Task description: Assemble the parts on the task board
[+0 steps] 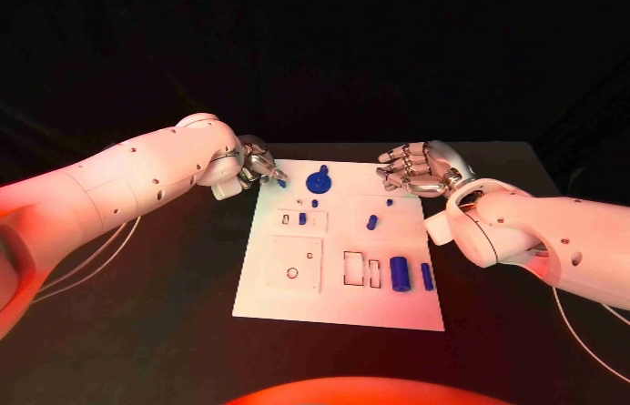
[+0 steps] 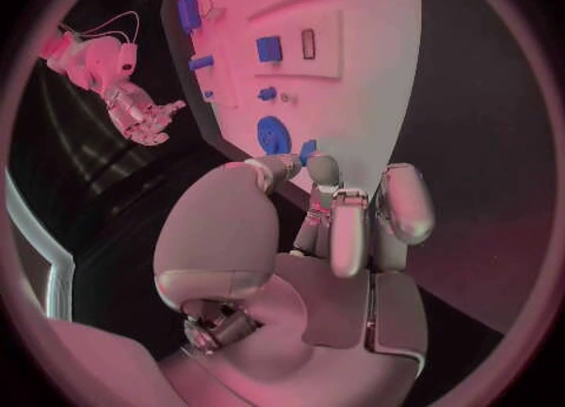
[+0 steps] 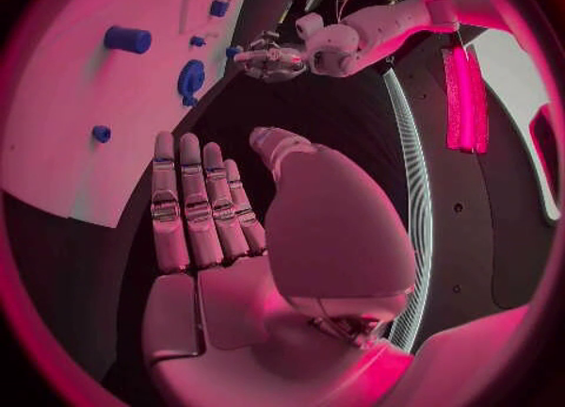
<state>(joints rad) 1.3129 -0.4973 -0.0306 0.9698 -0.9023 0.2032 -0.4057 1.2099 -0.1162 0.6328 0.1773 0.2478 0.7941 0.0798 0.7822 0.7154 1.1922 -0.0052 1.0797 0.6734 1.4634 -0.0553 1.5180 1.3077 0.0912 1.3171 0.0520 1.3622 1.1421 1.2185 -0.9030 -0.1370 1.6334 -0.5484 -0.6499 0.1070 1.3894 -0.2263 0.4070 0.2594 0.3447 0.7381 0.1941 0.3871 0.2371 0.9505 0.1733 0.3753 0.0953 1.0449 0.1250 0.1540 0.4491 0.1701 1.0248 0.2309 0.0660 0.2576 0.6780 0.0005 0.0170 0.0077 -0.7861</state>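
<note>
Nearest my head camera is the near edge of the task board [image 1: 339, 312], bare there, the white plate lying flat in the middle of the black table [image 1: 157, 332] so both arms can reach it from either side; a little further up sit the parts I have yet to deal with, a broad blue cylinder [image 1: 399, 269] and a thinner blue bar [image 1: 427, 277] lying side by side next to two empty rectangular recesses [image 1: 354, 268], which I judge are laid out as stock waiting for their seats; toward the middle, two small blue pegs [image 1: 371, 222] rest near their slots, and at the far end a round blue disc with a stem [image 1: 320, 183] stands on the board; my left hand [image 1: 252, 170] is at the far left corner of the board, fingers curled in and pinching a small blue piece [image 2: 307, 151] between thumb and fingertip, and the wrist view shows that piece right at the board's edge just beside the disc, so I judge I am either lifting it or lining it up for a hole close by; my right hand [image 1: 418, 170] hovers over the far right corner, fingers straight, close together and holding nothing, palm turned toward the board, kept clear, I think, so it does not crowd the left hand's work while staying close enough to steady the board or take the next part.
</note>
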